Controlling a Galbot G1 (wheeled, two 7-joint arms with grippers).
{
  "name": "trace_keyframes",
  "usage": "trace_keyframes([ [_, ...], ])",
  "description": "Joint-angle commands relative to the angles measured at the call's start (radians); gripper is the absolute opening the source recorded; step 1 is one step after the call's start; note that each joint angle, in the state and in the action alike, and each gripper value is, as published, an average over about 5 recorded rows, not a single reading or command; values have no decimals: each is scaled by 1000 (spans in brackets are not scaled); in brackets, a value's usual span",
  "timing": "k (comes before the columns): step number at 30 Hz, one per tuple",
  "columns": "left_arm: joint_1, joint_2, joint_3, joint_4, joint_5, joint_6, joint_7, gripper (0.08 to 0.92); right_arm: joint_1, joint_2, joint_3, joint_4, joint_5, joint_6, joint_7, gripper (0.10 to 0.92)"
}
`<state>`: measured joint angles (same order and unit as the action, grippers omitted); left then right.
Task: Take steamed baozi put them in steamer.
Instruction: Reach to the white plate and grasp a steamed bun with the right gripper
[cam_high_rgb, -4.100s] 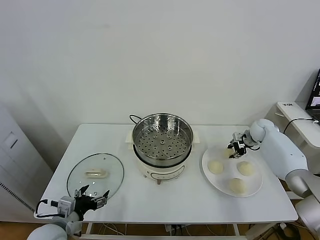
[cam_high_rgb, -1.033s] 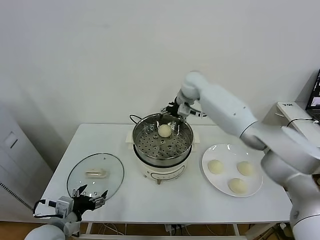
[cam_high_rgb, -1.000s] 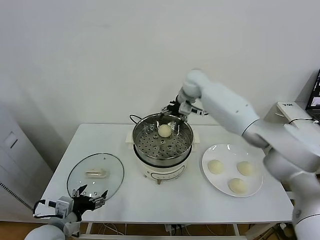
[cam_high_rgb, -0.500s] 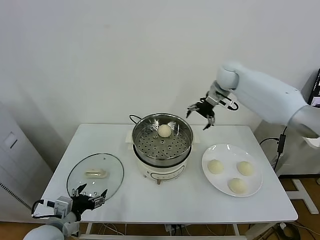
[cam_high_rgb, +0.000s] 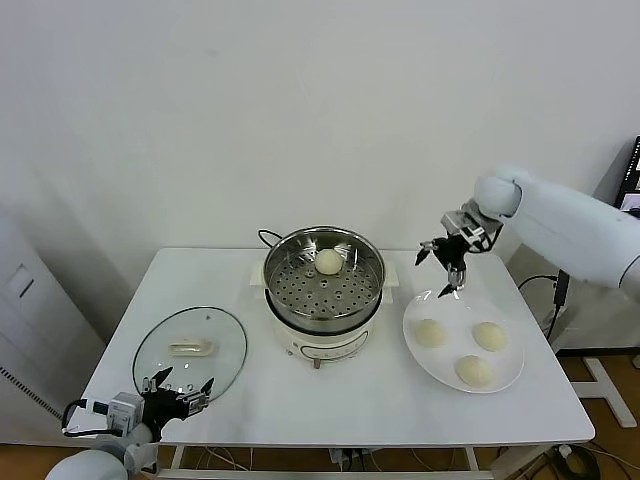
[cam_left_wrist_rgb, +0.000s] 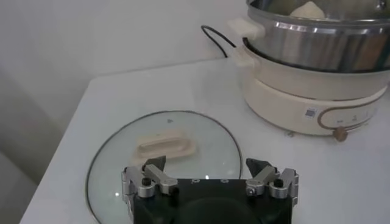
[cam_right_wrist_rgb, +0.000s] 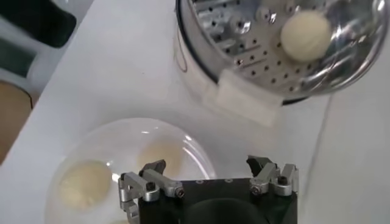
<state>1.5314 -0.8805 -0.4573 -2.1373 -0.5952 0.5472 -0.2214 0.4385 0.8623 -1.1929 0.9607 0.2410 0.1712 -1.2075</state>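
Observation:
The steel steamer (cam_high_rgb: 325, 285) stands mid-table on its cream base. One baozi (cam_high_rgb: 328, 262) lies on its perforated tray at the back; it also shows in the right wrist view (cam_right_wrist_rgb: 304, 36). Three baozi (cam_high_rgb: 431, 333) (cam_high_rgb: 489, 335) (cam_high_rgb: 471, 370) lie on the white plate (cam_high_rgb: 510, 377) to the right. My right gripper (cam_high_rgb: 443, 268) is open and empty, in the air above the back edge of the plate. My left gripper (cam_high_rgb: 178, 393) is open and empty, low at the table's front left edge, near the glass lid (cam_high_rgb: 190, 350).
The glass lid with its cream handle (cam_left_wrist_rgb: 166, 147) lies flat on the table left of the steamer. A black cord (cam_high_rgb: 268, 238) runs behind the steamer. A wall stands close behind the table.
My right gripper carried a baozi from the plate to the steamer, let it go on the tray, then swung back right and down toward the plate. The left arm stayed still.

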Motion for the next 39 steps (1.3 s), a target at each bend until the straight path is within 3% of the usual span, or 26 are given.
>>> trace_keyframes([
  [1,0,-1,4,-1,0,1,0,823,-223,-17,112,-58,-51,-102,36,823],
  [27,6,-1,8,0,0,-4,1,823,-394,69,294,-201,-202,-87,93,813],
  [32,6,0,7,0,0,-4,1,823,-403,79,311,-206,-205,-88,94,733],
  [39,9,0,6,-5,1,-3,-3,823,-349,60,260,-167,-179,-90,81,544],
])
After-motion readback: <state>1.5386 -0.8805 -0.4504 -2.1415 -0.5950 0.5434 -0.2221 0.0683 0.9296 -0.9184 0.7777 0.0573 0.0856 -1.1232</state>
